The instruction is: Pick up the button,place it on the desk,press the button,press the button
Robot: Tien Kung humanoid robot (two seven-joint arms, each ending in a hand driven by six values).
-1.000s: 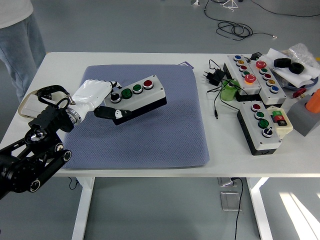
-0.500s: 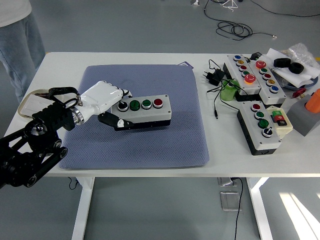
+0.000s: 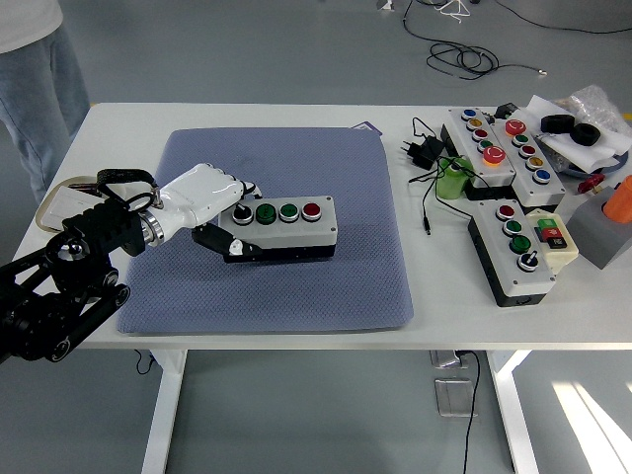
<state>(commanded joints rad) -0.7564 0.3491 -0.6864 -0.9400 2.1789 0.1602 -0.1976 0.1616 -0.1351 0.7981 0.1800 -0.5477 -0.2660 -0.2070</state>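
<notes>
Since the earlier frame, the button box [image 3: 284, 229] has lowered slightly and now lies level on the blue pad [image 3: 296, 286], long side running left to right. Left hand [image 3: 202, 197] grasps the box's left end, fingers over the top and thumb at the front face. Four buttons face up: one black, two green, one red. Other button boxes [image 3: 513, 247] sit well apart on the table [image 3: 128, 123], at the right.

Left hand [image 3: 207, 202] grips the button box [image 3: 284, 225] on the blue mat [image 3: 326, 276].
</notes>
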